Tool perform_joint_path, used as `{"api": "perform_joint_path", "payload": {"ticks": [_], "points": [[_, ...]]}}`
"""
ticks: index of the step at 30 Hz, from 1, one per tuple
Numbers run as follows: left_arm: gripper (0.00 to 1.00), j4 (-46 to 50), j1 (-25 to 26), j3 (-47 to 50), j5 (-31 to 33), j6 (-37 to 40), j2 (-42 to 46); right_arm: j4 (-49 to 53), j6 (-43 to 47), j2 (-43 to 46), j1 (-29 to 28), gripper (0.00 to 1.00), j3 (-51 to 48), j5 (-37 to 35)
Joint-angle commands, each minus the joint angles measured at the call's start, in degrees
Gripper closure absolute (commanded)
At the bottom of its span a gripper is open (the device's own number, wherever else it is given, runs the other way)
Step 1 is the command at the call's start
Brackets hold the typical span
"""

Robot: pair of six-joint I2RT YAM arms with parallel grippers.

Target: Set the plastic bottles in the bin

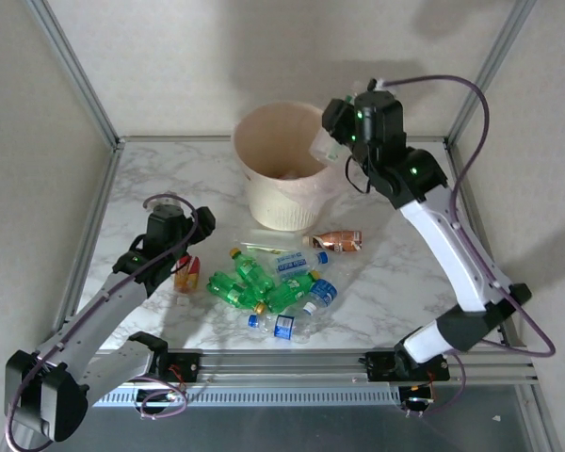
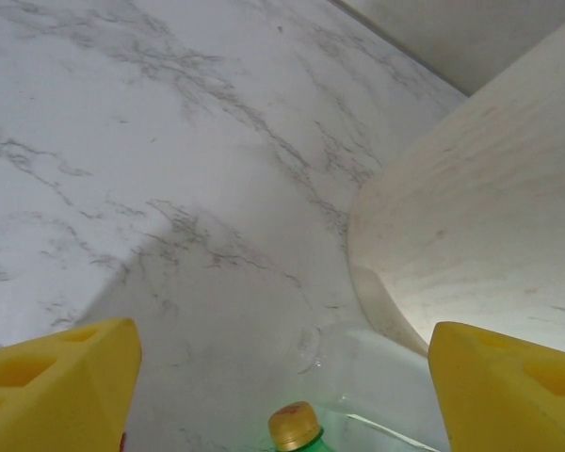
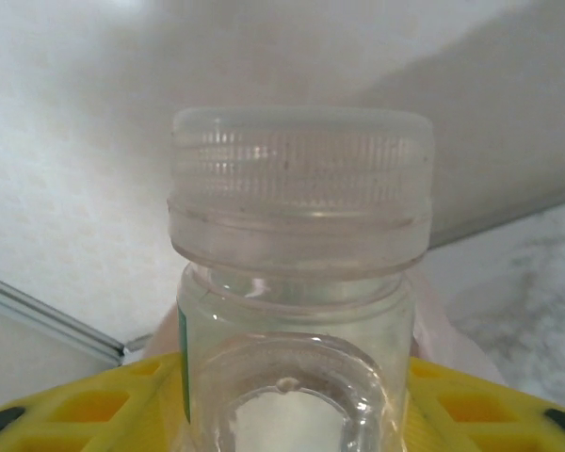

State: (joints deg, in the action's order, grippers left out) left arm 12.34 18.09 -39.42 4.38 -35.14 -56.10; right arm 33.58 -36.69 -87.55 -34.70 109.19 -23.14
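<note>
clear bottle (image 3: pixel 297 282) in opening right gripper (image 1: pixel 337 141) at bin (image 1: pixel 273 202) rim; fall outside judged possible if released there. left gripper (image 2: pixel 282 377) spread wide.

The flat tabletop (image 1: pixel 386 282) is finished in a smooth, white, grey-veined marble pattern with a soft sheen, and it is edged by brushed silvery metal rails (image 1: pixel 292 363). The round cream-white plastic bin (image 1: pixel 282 202) is seen to be matt and faintly streaked, while the clear plastic bottle (image 3: pixel 297 311) is glossy, its translucent cap (image 3: pixel 301 179) finely ribbed. The yellow pads (image 2: pixel 61 386) are matt and moulded with hollow cells.
</note>
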Motion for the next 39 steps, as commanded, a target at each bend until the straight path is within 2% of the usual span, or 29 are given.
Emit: {"api": "perform_joint_path", "payload": {"ticks": [1, 10, 12, 15, 19, 24, 32, 39], "points": [[0.20, 2.7, -1.0, -0.1, 2.1, 0.2, -0.6, -4.3, 3.9, -4.2, 2.1, 0.46, 3.8, 4.4], [0.18, 5.6, -1.7, 1.8, 5.4, -2.3, -1.4, -8.2, 3.7, -13.6, 4.8, 0.39, 6.6, 12.5], [0.16, 5.8, -1.8, 2.8, 6.0, -3.0, -0.8, -7.9, 3.7, -15.2, 5.0, 0.33, 7.3, 12.9], [0.15, 6.3, -1.8, 3.8, 6.9, -4.1, -0.4, -7.9, 3.5, -16.0, 5.2, 0.19, 7.4, 13.2], [0.15, 7.3, -1.8, 4.5, 8.1, -5.3, -0.4, -7.6, 3.6, -14.5, 5.4, 0.15, 6.8, 12.5], [0.15, 9.0, -1.8, 5.5, 10.3, -7.3, 0.7, -8.8, 3.3, -7.2, 5.5, 0.14, -0.4, 11.2], [0.16, 10.0, -1.8, 9.1, 10.9, -10.3, 3.7, -12.9, -0.5, 13.0, 5.4, 0.13, -26.2, 10.7], [0.15, 7.1, -1.8, 11.7, 9.1, -12.2, 1.7, -9.6, -3.6, 26.4, 5.4, 0.12, -42.5, 9.6]]}}
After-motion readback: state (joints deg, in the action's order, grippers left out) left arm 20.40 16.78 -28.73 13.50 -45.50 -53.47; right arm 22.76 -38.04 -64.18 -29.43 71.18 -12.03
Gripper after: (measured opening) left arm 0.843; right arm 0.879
